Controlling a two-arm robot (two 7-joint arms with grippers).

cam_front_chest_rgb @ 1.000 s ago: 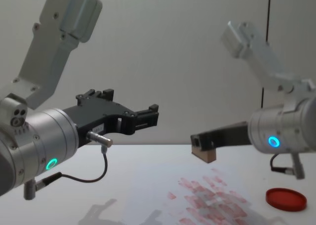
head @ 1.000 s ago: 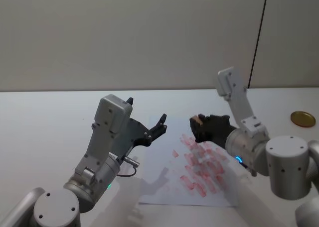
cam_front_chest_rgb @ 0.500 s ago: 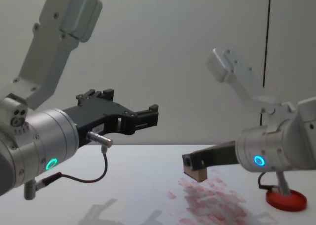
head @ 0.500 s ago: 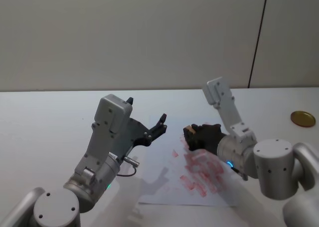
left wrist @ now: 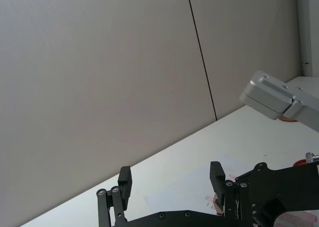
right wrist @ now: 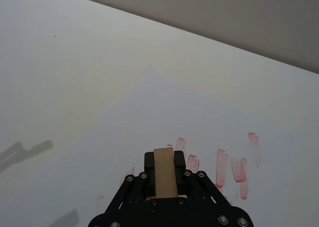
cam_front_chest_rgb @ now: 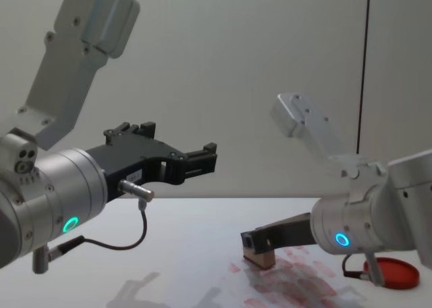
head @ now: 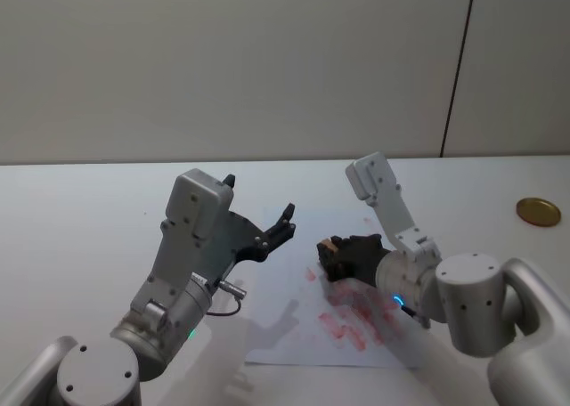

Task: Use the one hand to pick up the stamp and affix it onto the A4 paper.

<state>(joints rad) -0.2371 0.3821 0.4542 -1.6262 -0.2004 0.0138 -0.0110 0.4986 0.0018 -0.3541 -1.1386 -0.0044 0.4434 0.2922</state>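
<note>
The stamp is held clamped in the right gripper, low over the A4 paper at the left edge of its red imprints; pressing and lifting seemingly remain to be done. Contact with the sheet cannot be made out, the stamp's underside being hidden. The left gripper is parked raised at left, jaws spread.

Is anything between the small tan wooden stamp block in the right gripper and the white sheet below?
Nothing visible does. The right gripper holds the tan wooden stamp block at or just above the white red-printed sheet; the left gripper hangs raised off to the left, open.
</note>
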